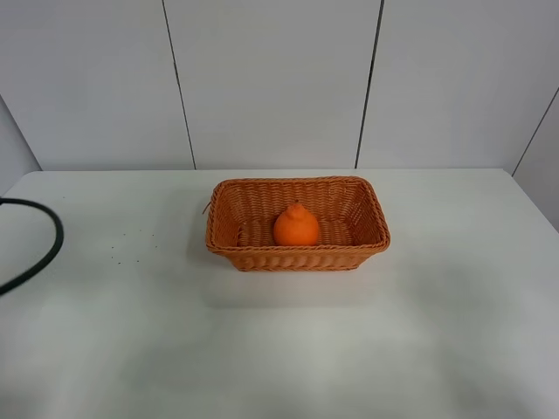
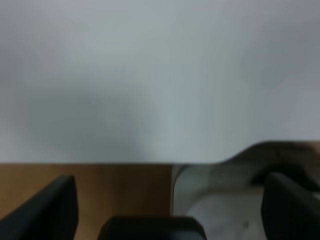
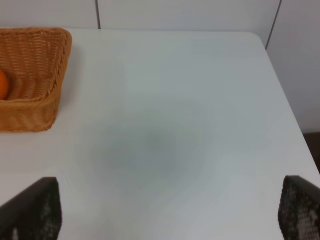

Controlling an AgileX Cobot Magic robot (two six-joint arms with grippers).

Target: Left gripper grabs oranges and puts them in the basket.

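Note:
The orange [image 1: 296,226] sits upright inside the wicker basket [image 1: 367,206] at the middle of the white table. Neither gripper shows in the high view; only a black cable [image 1: 48,247] loops in at the left edge. In the left wrist view my left gripper [image 2: 170,197] is open and empty, its dark fingers [image 2: 50,205] spread wide over the table's edge, far from the basket. In the right wrist view my right gripper [image 3: 167,202] is open and empty over bare table, with the basket [image 3: 47,65] and a sliver of the orange [image 3: 2,83] off to one side.
A white panelled wall stands behind the table [image 1: 279,340]. The left wrist view is blurred and shows the table's edge with brown floor [image 2: 115,190] and a pale grey shape [image 2: 225,200] beyond it. The table's right edge [image 3: 285,95] shows in the right wrist view.

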